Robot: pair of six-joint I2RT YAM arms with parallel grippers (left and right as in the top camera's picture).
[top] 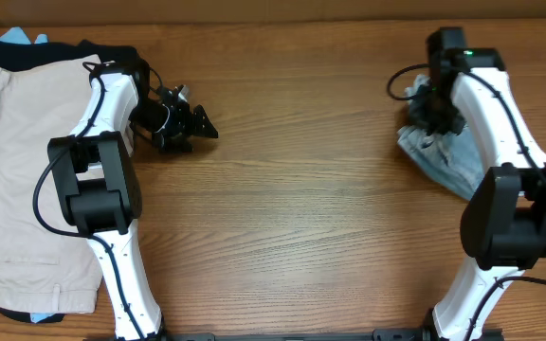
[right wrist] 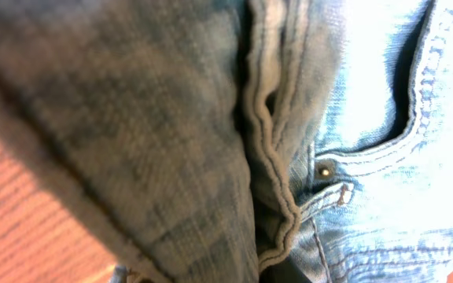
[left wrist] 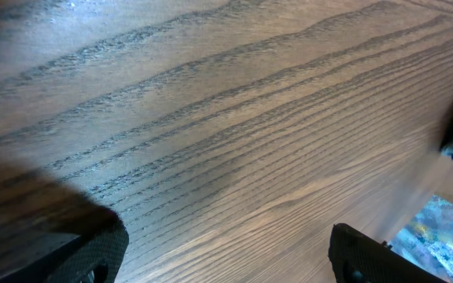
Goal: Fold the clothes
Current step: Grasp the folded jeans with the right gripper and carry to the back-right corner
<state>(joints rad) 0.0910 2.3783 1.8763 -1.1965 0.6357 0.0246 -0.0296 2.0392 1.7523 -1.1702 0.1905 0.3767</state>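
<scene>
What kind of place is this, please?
Probably a robotics lab bench, not a home: a wooden table, a white left arm and right arm fixed at its edge, denim shorts and a beige garment lying on it.

The table (top: 301,189) is grained wood with a slight sheen; the shorts (right wrist: 368,94) are washed, stitched denim, seemingly soft.

Denim shorts (top: 441,156) — light-blue, washed — lie in a crumpled heap near the right edge of the table (top: 301,189), neither flat nor folded. The upper part is bunched. The lower part spreads toward the table's right side in a rough wedge. In the right wrist view the denim fills the frame — a thick doubled seam running top to bottom, a curved double-stitched pocket opening, and one small metal rivet at its corner.
</scene>
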